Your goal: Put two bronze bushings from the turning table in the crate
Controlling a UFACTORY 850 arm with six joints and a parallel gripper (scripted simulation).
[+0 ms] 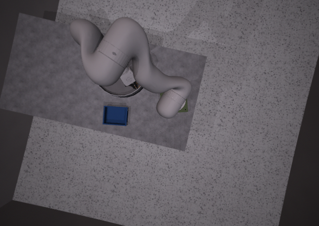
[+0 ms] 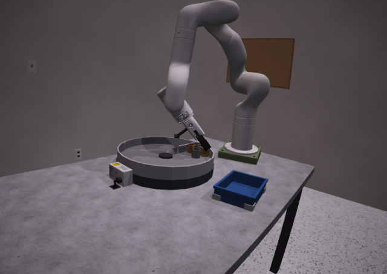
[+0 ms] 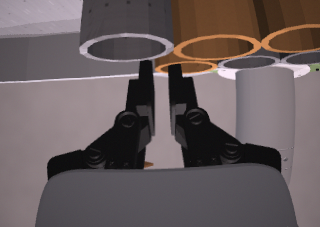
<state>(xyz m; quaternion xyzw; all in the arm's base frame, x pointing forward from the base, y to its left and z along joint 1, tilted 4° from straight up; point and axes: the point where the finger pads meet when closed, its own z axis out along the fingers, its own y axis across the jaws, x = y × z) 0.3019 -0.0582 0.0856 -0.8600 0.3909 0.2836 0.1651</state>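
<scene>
The turning table (image 1: 110, 89) (image 2: 172, 171) is a round grey walled tray. Orange-brown bronze bushings (image 1: 137, 86) (image 2: 204, 153) (image 3: 215, 17) stand clustered with grey bushings (image 2: 196, 153) (image 3: 125, 12) near its wall on the robot-base side. My gripper (image 2: 205, 148) (image 3: 160, 75) is open only a narrow gap, with nothing between the fingertips. It is tilted, with its tips close to the cluster; in the wrist view they show below the rims of a grey and a bronze bushing. The top view does not show it clearly. The blue crate (image 1: 103, 115) (image 2: 231, 198) is empty.
A black disc (image 2: 165, 155) lies mid turning table. A dark rod (image 2: 181, 132) and a thin guide blade reach over the tray near the bushings. A white box (image 2: 124, 175) on a bracket stands against the outer wall. The green base plate (image 1: 183, 110) (image 2: 237, 158) carries the arm.
</scene>
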